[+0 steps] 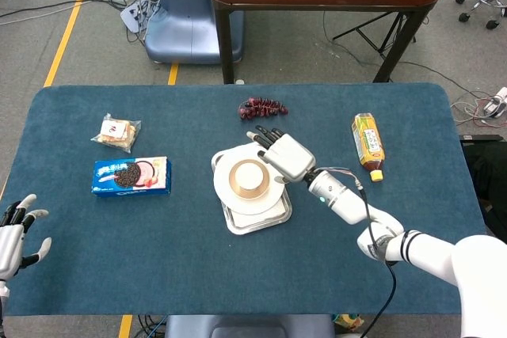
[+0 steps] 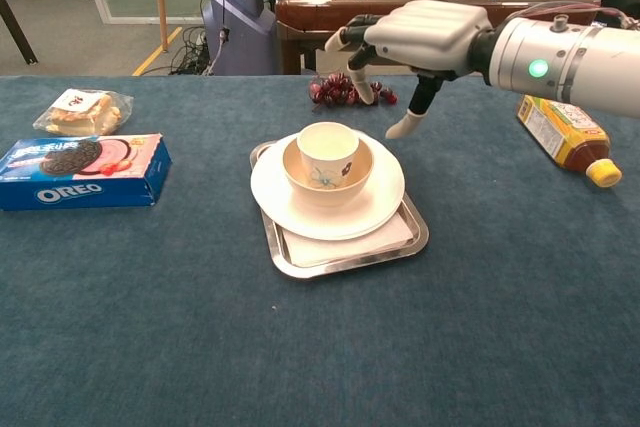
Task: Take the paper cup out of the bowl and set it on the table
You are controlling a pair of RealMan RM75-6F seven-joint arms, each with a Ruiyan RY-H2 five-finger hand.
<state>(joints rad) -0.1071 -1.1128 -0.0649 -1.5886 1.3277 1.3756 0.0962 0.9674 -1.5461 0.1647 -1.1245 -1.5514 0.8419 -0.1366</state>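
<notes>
A white paper cup [image 2: 327,151] [image 1: 248,176] stands upright inside a tan bowl [image 2: 352,179] on a white plate [image 2: 375,204], which rests on a metal tray [image 2: 400,243]. My right hand [image 2: 412,43] [image 1: 282,153] hovers above and just right of the cup with its fingers spread, holding nothing and clear of the cup. My left hand [image 1: 17,231] is open at the table's near left corner, seen only in the head view.
A bunch of dark grapes [image 2: 349,90] lies behind the tray, beyond my right hand. A yellow juice bottle [image 2: 561,132] lies at the right. An Oreo box [image 2: 80,169] and a snack packet [image 2: 80,111] sit at the left.
</notes>
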